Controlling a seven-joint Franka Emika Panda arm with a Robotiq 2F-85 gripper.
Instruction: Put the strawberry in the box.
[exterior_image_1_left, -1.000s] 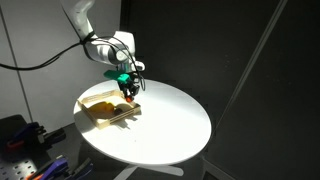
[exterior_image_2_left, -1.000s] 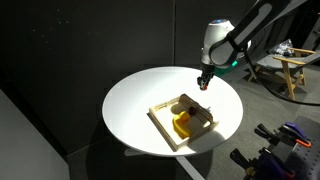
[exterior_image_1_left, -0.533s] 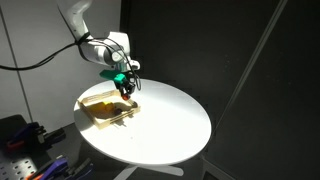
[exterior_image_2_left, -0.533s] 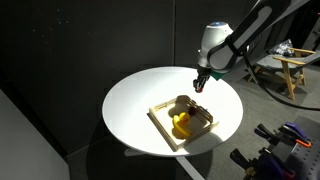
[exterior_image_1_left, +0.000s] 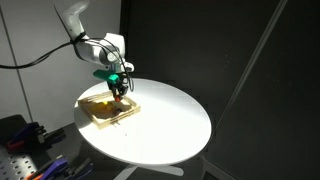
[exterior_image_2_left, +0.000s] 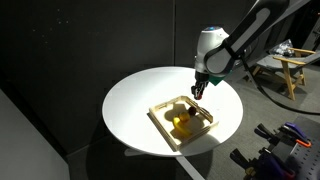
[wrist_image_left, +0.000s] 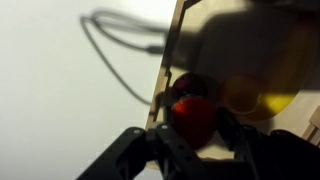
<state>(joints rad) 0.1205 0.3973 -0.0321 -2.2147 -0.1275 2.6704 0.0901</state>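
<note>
My gripper (wrist_image_left: 193, 138) is shut on the small red strawberry (wrist_image_left: 192, 116) and holds it above the near rim of the box, a shallow tan wooden tray (wrist_image_left: 166, 62). In both exterior views the gripper (exterior_image_1_left: 119, 88) (exterior_image_2_left: 199, 90) hangs over the box (exterior_image_1_left: 110, 111) (exterior_image_2_left: 160, 121) on the round white table. A yellow item (exterior_image_2_left: 182, 124) (wrist_image_left: 262, 90) and a dark brown item (exterior_image_2_left: 176, 108) lie in the box. The strawberry shows only as a red speck at the fingertips (exterior_image_1_left: 120, 90) in the exterior views, but large and clear in the wrist view.
The round white table (exterior_image_1_left: 170, 120) (exterior_image_2_left: 135, 95) carries the box. Black curtains stand behind. Clutter with blue and purple parts sits by the table's edge (exterior_image_1_left: 20, 140) (exterior_image_2_left: 280, 140). A wooden chair (exterior_image_2_left: 295, 70) is off to the side.
My gripper has moved a little with the strawberry over the box's edge, shifting slightly in both exterior views.
</note>
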